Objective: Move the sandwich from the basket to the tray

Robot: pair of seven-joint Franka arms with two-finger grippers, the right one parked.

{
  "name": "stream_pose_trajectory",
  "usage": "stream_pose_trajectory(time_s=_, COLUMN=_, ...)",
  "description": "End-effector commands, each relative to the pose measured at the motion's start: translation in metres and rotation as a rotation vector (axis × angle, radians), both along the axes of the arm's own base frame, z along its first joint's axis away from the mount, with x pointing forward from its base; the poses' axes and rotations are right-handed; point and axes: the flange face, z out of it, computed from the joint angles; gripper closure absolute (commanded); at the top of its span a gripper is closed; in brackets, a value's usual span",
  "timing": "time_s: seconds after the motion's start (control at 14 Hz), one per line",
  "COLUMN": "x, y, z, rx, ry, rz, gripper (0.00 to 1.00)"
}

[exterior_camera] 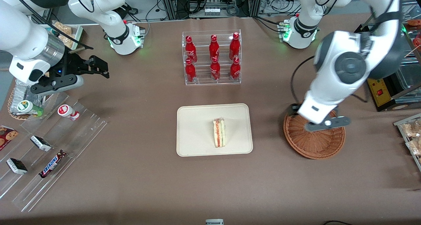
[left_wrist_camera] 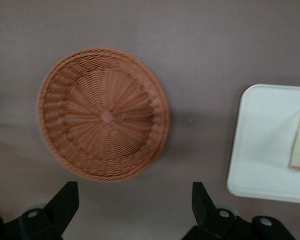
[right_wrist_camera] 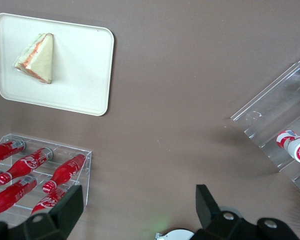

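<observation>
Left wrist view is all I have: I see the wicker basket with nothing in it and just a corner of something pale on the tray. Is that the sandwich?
Observer: Yes. The front view shows the whole sandwich lying on the tray, cut edge with red and green filling facing up.
Operator: Where is my tool relative to the basket?
Observer: The tool hangs above the basket, over the part of it farther from the front camera, fingers open and holding nothing.
Operator: Anything close to the tray I should avoid?
Observer: A clear rack of red bottles stands farther from the front camera than the tray, apart from it.
</observation>
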Motion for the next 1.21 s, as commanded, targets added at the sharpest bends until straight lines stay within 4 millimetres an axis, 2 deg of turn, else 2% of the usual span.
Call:
stream_pose_trajectory(time_s=0.0, x=-0.018, y=0.05, z=0.032, rx=-0.028, ry=0.023, rz=-0.047, gripper=0.0)
stream_pose_trajectory(time_s=0.21, x=-0.033, y=0.087, z=0.066, rx=-0.042, ry=0.04, rz=-0.115, gripper=0.0)
stream_pose_trajectory(time_s=0.43, x=-0.045, y=0.135, z=0.101, rx=-0.101, ry=0.029, rz=-0.19, gripper=0.0)
stream_pose_trajectory(time_s=0.57, x=-0.049, y=0.157, z=0.121, rx=-0.112, ry=-0.001, rz=-0.234, gripper=0.0)
stream_pose_trajectory(time_s=0.71, x=-0.052, y=0.172, z=0.128, rx=-0.125, ry=-0.017, rz=-0.223, gripper=0.0)
stream_pose_trajectory(time_s=1.14, x=-0.048, y=0.165, z=0.131, rx=-0.124, ry=-0.016, rz=-0.152, gripper=0.0)
